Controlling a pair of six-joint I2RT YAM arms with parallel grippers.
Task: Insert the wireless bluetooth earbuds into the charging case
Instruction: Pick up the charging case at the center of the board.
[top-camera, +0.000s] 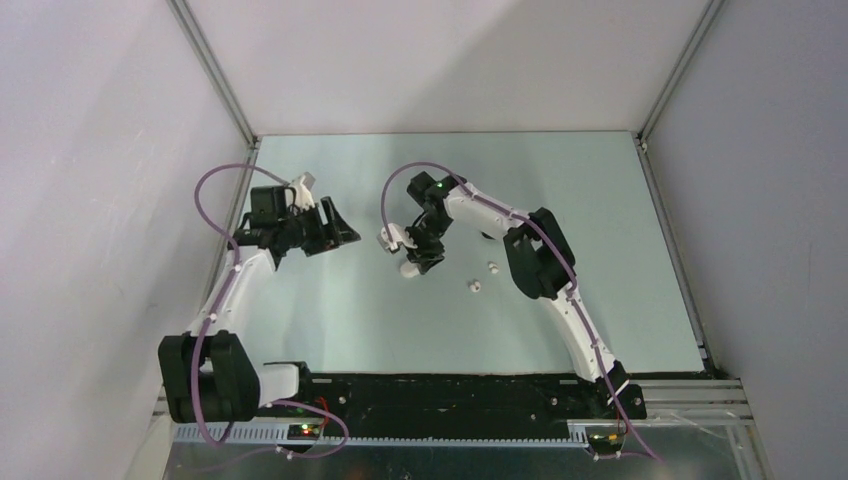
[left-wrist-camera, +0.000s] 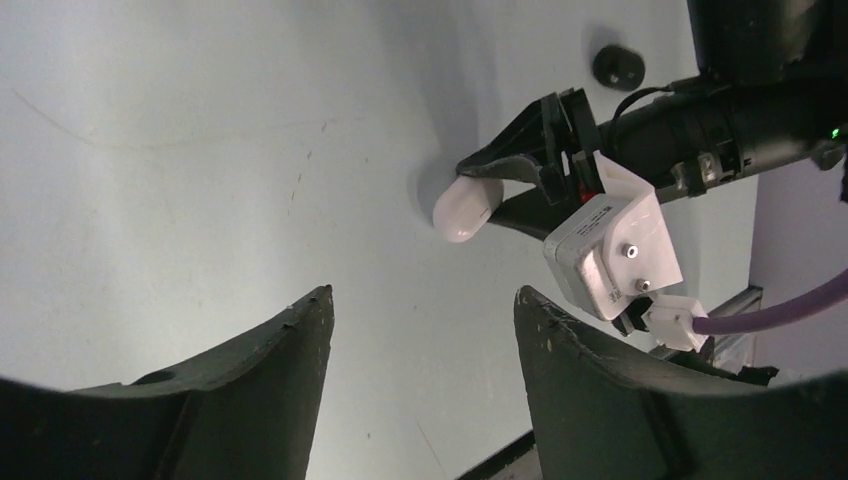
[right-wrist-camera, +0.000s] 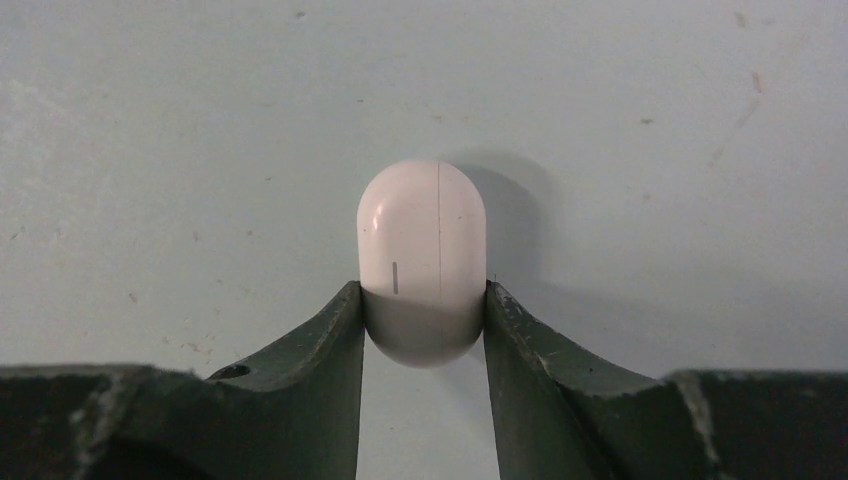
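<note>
A pale grey-green table (top-camera: 600, 200) is seen from above, with two robot arms reaching over it from the near edge.

The right gripper (right-wrist-camera: 422, 290) has its two dark fingers pressed against the opposite sides of a white charging case (right-wrist-camera: 420, 220). The case is a smooth oval pod, and only its near end sits between the fingertips. It is closed: a thin seam runs along its length and nothing inside can be seen. A short dark slit marks the shell left of the seam. In the right wrist view its long axis runs straight away from the gripper, with the free rounded end pointing away. From above, the case sticks out of the gripper toward the near left, around the middle of the table. It casts a close shadow, but whether it rests on the surface cannot be told.

A white earbud (top-camera: 475, 286) lies loose on the table just to the right of the gripped case. A second white earbud (top-camera: 492, 266) lies near it, slightly farther back. Both are outside the case.

The left gripper (left-wrist-camera: 422, 295) hangs over the left side of the table, fingers wide apart with nothing between them, facing the right gripper.

A small black round thing (left-wrist-camera: 618, 65) sits on the table just on the near side of the right forearm; what it is cannot be made out.
</note>
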